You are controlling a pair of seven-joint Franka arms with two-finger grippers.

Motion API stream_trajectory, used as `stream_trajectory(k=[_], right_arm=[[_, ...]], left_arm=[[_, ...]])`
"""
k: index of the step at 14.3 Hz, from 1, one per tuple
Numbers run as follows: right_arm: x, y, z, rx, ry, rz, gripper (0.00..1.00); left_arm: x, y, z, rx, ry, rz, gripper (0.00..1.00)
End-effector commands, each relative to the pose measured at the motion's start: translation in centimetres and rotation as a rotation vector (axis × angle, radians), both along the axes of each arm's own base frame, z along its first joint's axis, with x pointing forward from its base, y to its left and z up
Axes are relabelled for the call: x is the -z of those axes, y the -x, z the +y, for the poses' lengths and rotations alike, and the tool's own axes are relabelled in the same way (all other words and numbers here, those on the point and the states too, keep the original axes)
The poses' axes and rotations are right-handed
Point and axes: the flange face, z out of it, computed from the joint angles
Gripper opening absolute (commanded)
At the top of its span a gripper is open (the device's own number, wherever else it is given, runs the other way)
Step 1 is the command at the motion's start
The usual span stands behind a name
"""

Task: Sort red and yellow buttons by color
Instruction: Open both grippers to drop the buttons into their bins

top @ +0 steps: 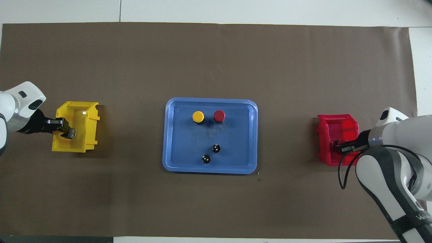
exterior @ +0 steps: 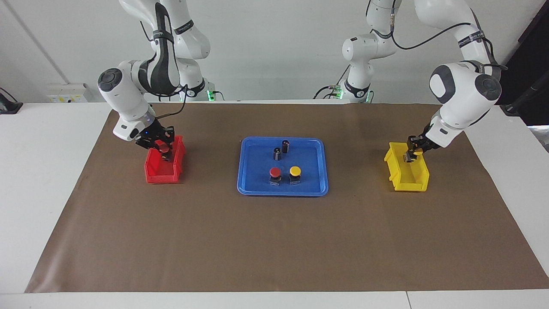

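Note:
A red button (exterior: 275, 172) and a yellow button (exterior: 295, 171) stand side by side in the blue tray (exterior: 257, 189), on the tray's part farther from the robots; the overhead view shows them too, red (top: 219, 115) and yellow (top: 198, 116). My right gripper (exterior: 161, 149) is over the red bin (exterior: 163, 177) and is shut on a second red button (exterior: 163, 148). My left gripper (exterior: 412, 155) is over the yellow bin (exterior: 412, 183) and is shut on a second yellow button (exterior: 417, 151), whose silver body (top: 72, 133) shows from above.
Two dark cylinders (exterior: 277, 153) (exterior: 285, 146) without coloured caps stand in the tray, nearer to the robots than the buttons. The red bin (top: 325, 133) sits toward the right arm's end of the brown mat, the yellow bin (top: 84, 114) toward the left arm's end.

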Motion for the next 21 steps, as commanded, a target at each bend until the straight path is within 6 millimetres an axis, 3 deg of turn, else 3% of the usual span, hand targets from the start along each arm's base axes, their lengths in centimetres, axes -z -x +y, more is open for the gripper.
stream_trajectory(k=[1, 2, 5, 8, 13, 14, 18, 21], right_arm=[[-0.2, 0.6, -0.2, -0.006, -0.011, -0.021, 0.3], [-0.2, 0.6, -0.2, -0.007, -0.01, -0.022, 0.41], [-0.2, 0.6, -0.2, -0.009, -0.011, -0.024, 0.61], [-0.2, 0.6, -0.3, -0.01, -0.01, -0.024, 0.65], [-0.7, 0.0, 0.0, -0.033, -0.01, -0.028, 0.62], [-1.1, -0.3, 0.0, -0.035, -0.01, -0.032, 0.61], [-3.2, -2.2, 0.0, -0.04, -0.014, -0.01, 0.61], [-6.3, -3.9, 1.7, -0.01, -0.016, -0.008, 0.62]], left_arm=[[1.0, 1.3, 0.3, 0.011, -0.003, -0.035, 0.02], [1.4, 1.5, 0.2, 0.012, -0.003, -0.036, 0.02], [2.4, 1.9, 0.2, 0.01, -0.004, -0.041, 0.02], [3.2, 2.6, 0.3, 0.008, -0.006, -0.049, 0.02], [3.8, 3.2, 0.1, 0.01, -0.006, -0.036, 0.02], [3.6, 3.1, 0.1, 0.011, -0.006, -0.047, 0.05], [3.5, 3.0, -0.2, 0.016, -0.007, -0.056, 0.37], [3.5, 2.9, -0.3, 0.017, -0.007, -0.059, 0.47]])
